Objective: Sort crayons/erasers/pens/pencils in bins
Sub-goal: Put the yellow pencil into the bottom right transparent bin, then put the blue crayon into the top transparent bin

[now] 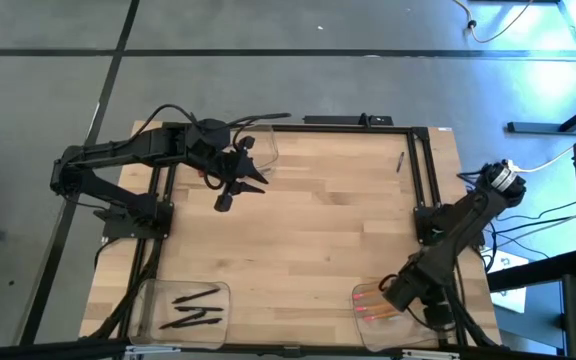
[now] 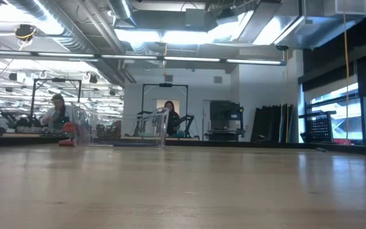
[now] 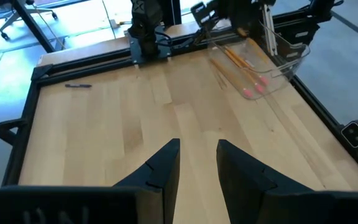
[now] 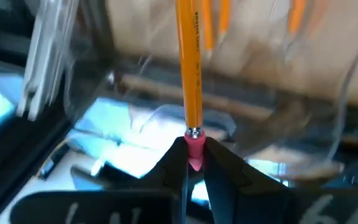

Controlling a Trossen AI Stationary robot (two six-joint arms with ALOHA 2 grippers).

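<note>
We note three clear, round-cornered bins: one (image 1: 190, 306) near the table's (image 1: 308, 220) front left holds slim black pens (image 1: 196, 297); one (image 1: 380, 305) front right holds orange pencils (image 3: 236, 60). The right gripper (image 4: 193, 163) pinches a pencil (image 4: 190, 74) by its pink eraser end, shaft pointing straight away into that bin. The left gripper (image 3: 197, 163) hangs parted, empty, beside the third bin (image 1: 260, 148).

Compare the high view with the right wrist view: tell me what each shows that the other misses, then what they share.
Only the high view shows the left tool open above the wooden table, the bin with black pens, and a lone pen near the far edge. Only the right wrist view shows the right tool gripping a pencil by its pink eraser end. Both show the pencil bin.
</note>
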